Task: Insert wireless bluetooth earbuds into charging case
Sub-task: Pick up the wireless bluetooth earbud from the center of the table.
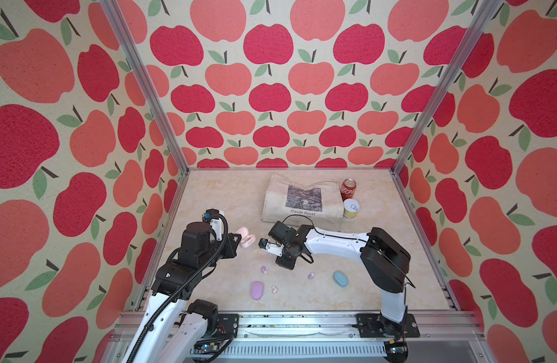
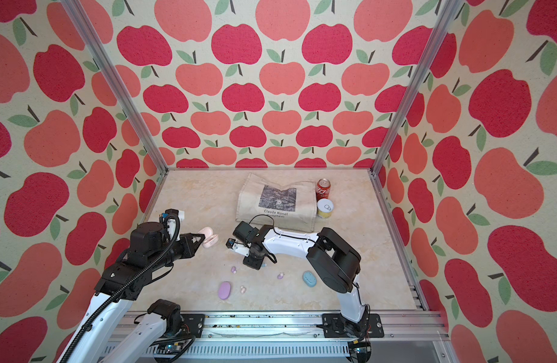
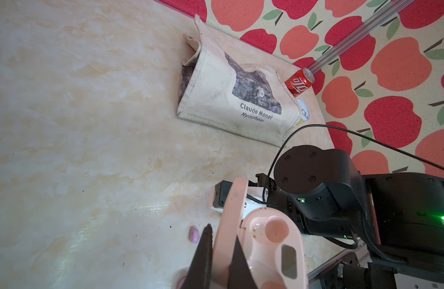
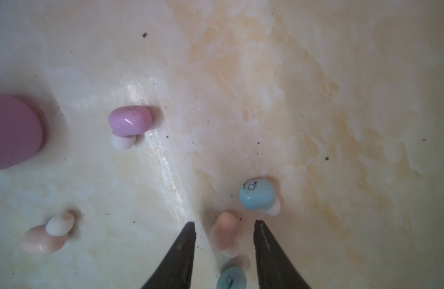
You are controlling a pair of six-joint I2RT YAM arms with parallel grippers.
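Logged pink bud (image 4: 224, 232) on worktop (image 4: 341, 75) just beside blue bud (image 4: 257, 194), straddled by part-open right end effector (image 4: 224, 222), with left end effector (image 3: 219, 255) clamped on open pink case (image 3: 273, 240); judged light, hard, slick, best pinched gently across oval body.

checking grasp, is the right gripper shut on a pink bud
No, the right gripper stands open, gaps showing either side of the pink bud between its tips.

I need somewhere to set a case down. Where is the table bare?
Widest bare patch: back left, between the left wall and the tote bag. A smaller strip lies between the blue case and the front rail. Crowded: front centre, where earbuds lie scattered between the lilac case and blue case, under the right gripper.
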